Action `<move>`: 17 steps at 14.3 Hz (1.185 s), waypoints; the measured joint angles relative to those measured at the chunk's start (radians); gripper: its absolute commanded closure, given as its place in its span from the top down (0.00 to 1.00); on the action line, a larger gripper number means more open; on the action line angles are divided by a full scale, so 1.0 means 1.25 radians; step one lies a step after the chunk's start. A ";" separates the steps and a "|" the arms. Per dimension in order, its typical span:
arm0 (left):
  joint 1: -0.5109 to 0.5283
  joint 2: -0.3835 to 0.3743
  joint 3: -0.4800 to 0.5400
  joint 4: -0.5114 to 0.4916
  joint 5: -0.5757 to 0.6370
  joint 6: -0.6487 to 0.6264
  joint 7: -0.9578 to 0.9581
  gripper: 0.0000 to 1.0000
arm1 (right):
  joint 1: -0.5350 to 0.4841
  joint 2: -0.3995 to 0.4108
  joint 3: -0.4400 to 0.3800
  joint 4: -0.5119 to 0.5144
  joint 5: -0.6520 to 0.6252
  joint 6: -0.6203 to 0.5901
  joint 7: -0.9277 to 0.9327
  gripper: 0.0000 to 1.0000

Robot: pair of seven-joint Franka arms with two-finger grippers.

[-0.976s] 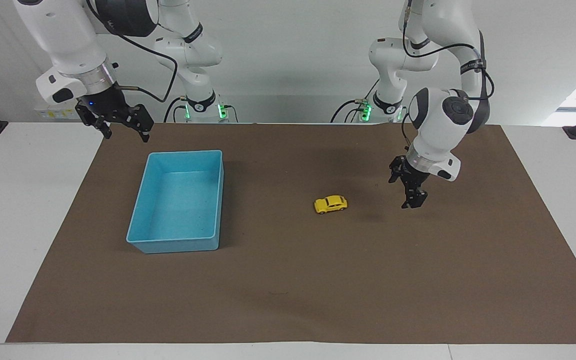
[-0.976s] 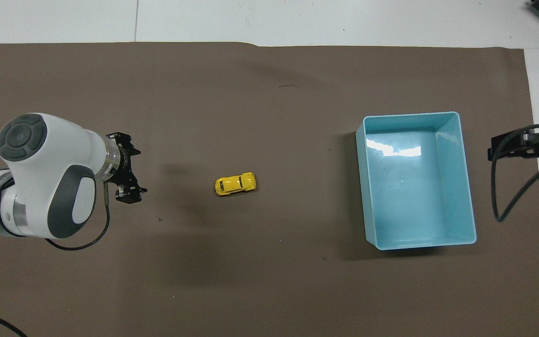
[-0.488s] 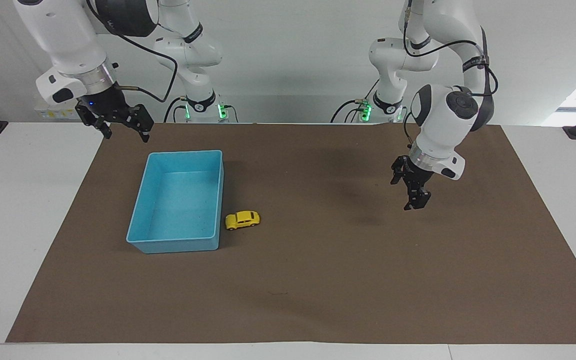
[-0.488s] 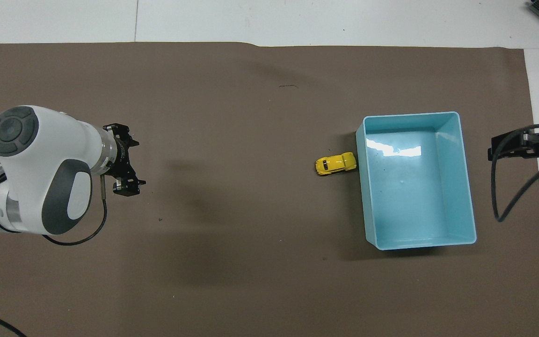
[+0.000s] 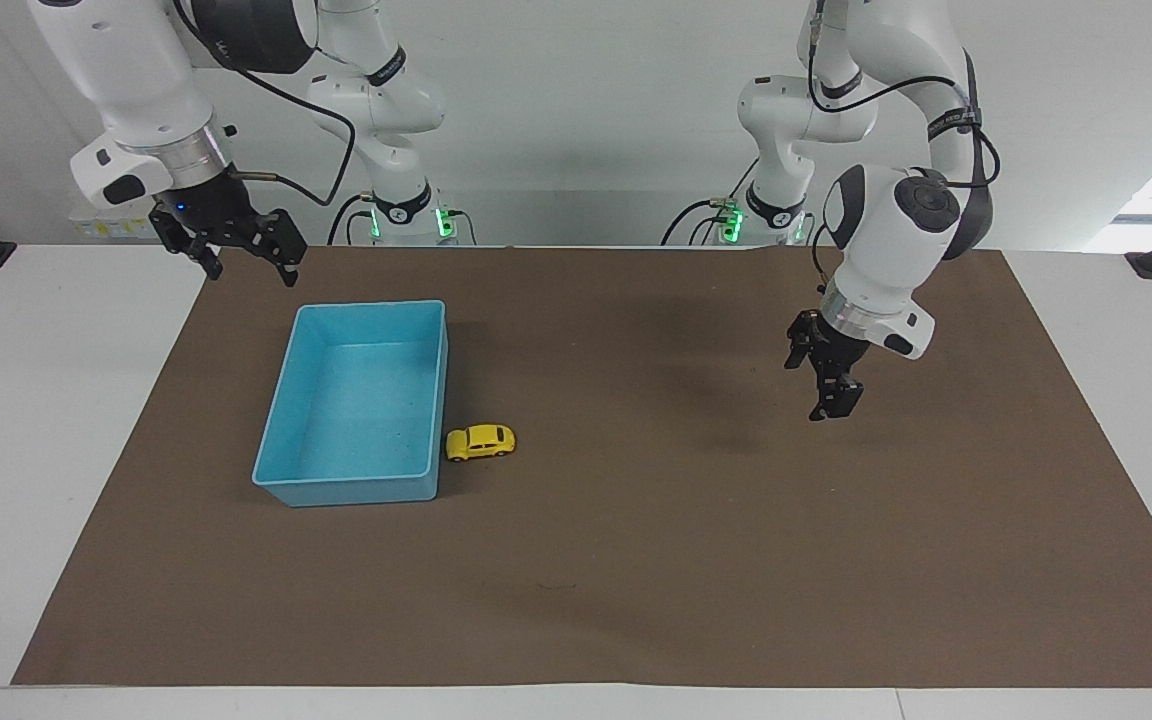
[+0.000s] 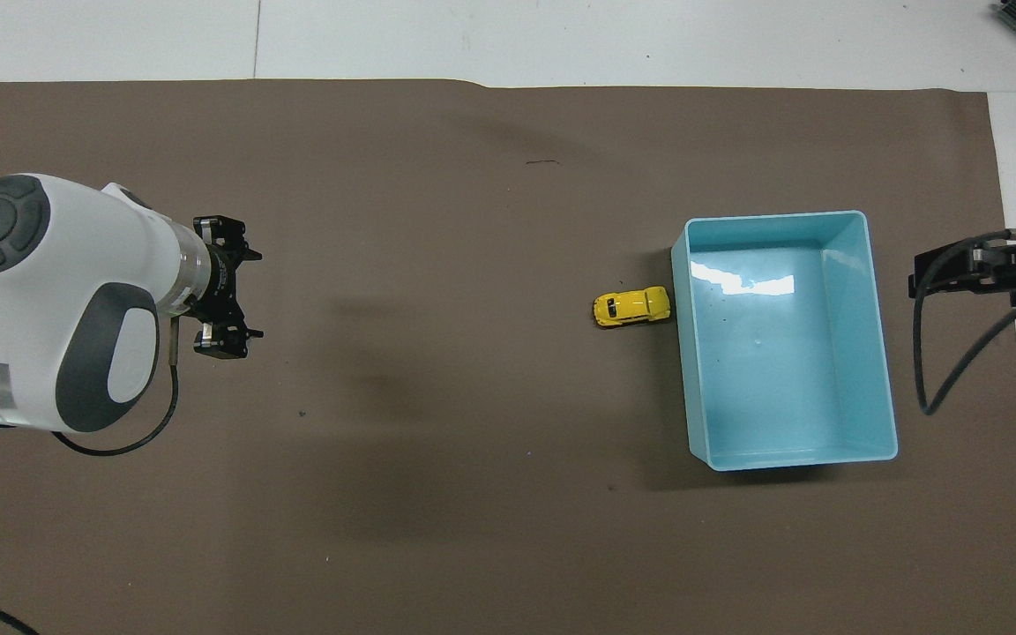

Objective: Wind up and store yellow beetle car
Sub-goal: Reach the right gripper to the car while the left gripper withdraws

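Scanning the facing view from its left edge, you see the right gripper [image 5: 241, 255] raised by the bin's [image 5: 281, 400] corner nearest the robots, jaws apart and empty, waiting. The bin holds nothing. The car [image 5: 481, 441] sits on the mat [image 5: 636, 560] just beside the bin's long wall, perhaps touching it, toward the left arm's end. The left gripper [image 5: 829, 385] hangs over bare mat, well apart from the car, fingers spread.

Your risk, as I judge it: the wall crowds the car, so a finger coming down there could strike the rim or shove the bin. No readable writing shows.
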 measured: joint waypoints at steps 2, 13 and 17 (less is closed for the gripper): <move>0.000 -0.001 0.001 0.035 0.000 -0.028 0.061 1.00 | 0.012 0.015 0.001 0.003 0.000 0.007 0.016 1.00; 0.051 -0.064 0.008 0.129 0.000 -0.173 0.477 1.00 | 0.104 0.096 0.002 0.005 0.001 0.097 0.572 1.00; 0.058 -0.087 0.008 0.129 0.001 -0.176 0.624 1.00 | 0.155 0.136 0.004 0.005 0.001 0.129 0.796 1.00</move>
